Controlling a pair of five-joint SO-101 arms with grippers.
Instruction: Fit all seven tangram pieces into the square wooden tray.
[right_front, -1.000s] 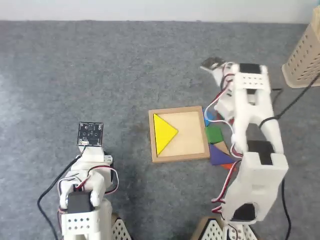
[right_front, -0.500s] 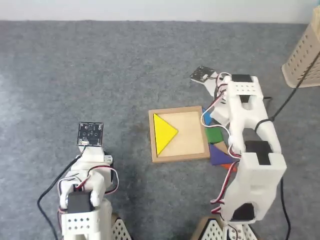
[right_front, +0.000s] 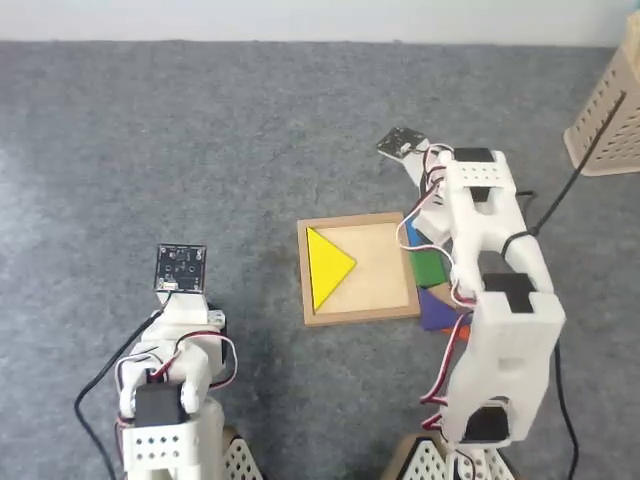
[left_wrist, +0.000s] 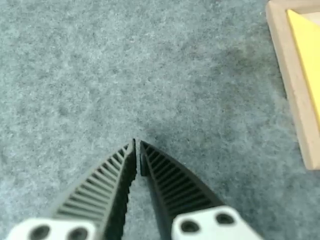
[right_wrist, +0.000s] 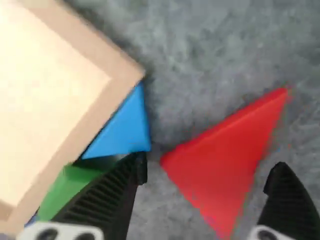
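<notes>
And the right claw (right_wrist: 210, 170) gapes astride the red triangle (right_wrist: 225, 165) near the tray's (right_front: 355, 318) upper-right corner at centre frame, the left claw (left_wrist: 136, 146) sits clenched empty at lower left; a skewed pinch could kick red into the neighbouring blue piece (right_wrist: 125, 132), and the arm (right_front: 510, 330) hides most loose pieces (right_front: 428, 268) from above.

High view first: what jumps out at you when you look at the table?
The bright yellow triangle jumps out, lying alone in the wooden tray, at the side nearer the left arm. Then the red triangle on the grey carpet, straddled by the open right gripper, with a blue piece beside the tray's corner.
</notes>
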